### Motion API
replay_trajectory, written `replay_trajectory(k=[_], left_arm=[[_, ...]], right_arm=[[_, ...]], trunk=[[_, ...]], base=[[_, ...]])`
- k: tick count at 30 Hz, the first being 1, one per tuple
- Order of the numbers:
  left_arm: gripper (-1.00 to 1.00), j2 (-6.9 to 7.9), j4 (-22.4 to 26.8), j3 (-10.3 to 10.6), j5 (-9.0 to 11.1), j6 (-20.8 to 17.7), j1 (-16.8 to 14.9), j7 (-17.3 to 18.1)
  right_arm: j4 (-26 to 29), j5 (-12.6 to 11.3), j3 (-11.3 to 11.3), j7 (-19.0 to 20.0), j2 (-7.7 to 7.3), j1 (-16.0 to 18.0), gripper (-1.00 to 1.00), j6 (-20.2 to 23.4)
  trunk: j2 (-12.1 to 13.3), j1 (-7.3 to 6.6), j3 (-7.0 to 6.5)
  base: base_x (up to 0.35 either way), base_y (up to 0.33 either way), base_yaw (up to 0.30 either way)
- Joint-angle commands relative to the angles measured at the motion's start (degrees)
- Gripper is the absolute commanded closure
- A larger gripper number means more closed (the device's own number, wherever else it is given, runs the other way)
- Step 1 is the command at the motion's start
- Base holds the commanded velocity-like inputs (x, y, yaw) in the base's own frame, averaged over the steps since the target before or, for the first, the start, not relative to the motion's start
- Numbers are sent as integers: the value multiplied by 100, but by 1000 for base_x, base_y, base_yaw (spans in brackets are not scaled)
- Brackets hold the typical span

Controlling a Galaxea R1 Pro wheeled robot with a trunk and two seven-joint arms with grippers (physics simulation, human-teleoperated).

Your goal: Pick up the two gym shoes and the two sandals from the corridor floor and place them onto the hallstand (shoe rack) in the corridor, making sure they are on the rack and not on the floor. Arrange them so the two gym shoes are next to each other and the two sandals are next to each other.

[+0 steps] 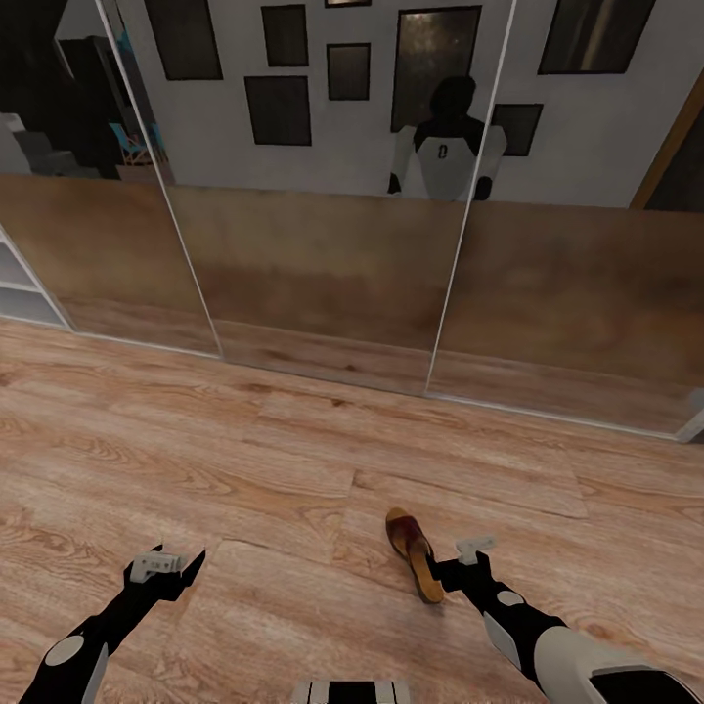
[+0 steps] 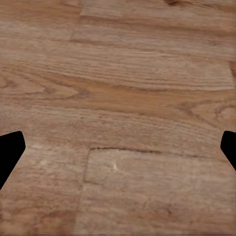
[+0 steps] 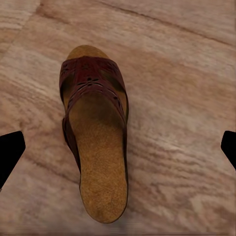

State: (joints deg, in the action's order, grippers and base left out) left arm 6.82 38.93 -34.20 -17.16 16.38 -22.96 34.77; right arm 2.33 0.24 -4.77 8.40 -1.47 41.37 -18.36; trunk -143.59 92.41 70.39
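Observation:
One sandal (image 1: 411,553) lies on the corridor floor (image 1: 244,460), with a tan footbed and a dark red-brown perforated strap. It lies flat, sole down (image 3: 96,137). My right gripper (image 1: 445,575) hovers at its heel end, open, with its dark fingertips (image 3: 10,155) wide apart on either side of the sandal and not touching it. My left gripper (image 1: 168,571) is open over bare planks (image 2: 118,88), well to the left of the sandal. A slice of a light-grey shelved unit (image 1: 18,284) at the far left looks like the hallstand. The gym shoes are out of view.
Tall mirrored sliding doors (image 1: 323,264) stand across the floor ahead and reflect the planks and my own body (image 1: 445,147). Open wood-grain floor stretches between the doors and my grippers.

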Motion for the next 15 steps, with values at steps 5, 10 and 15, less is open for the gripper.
replay_trajectory(k=[5, 10, 15], left_arm=[[-100, -8, 1, -28, -59, 36, -7, 25], [-100, -7, 1, -30, -59, 38, -7, 27], [-100, -5, 1, -27, -59, 38, -7, 27]], right_arm=[[-5, 2, -42, 3, -2, -5, -100, -19], [-5, 2, -42, 3, -2, -10, -100, -5], [-5, 0, -42, 4, -9, -12, -100, -2]], trunk=[[-9, 12, 134], [-10, 14, 197], [-11, 17, 242]], base=[[0, 0, 0], [0, 0, 0], [0, 0, 0]])
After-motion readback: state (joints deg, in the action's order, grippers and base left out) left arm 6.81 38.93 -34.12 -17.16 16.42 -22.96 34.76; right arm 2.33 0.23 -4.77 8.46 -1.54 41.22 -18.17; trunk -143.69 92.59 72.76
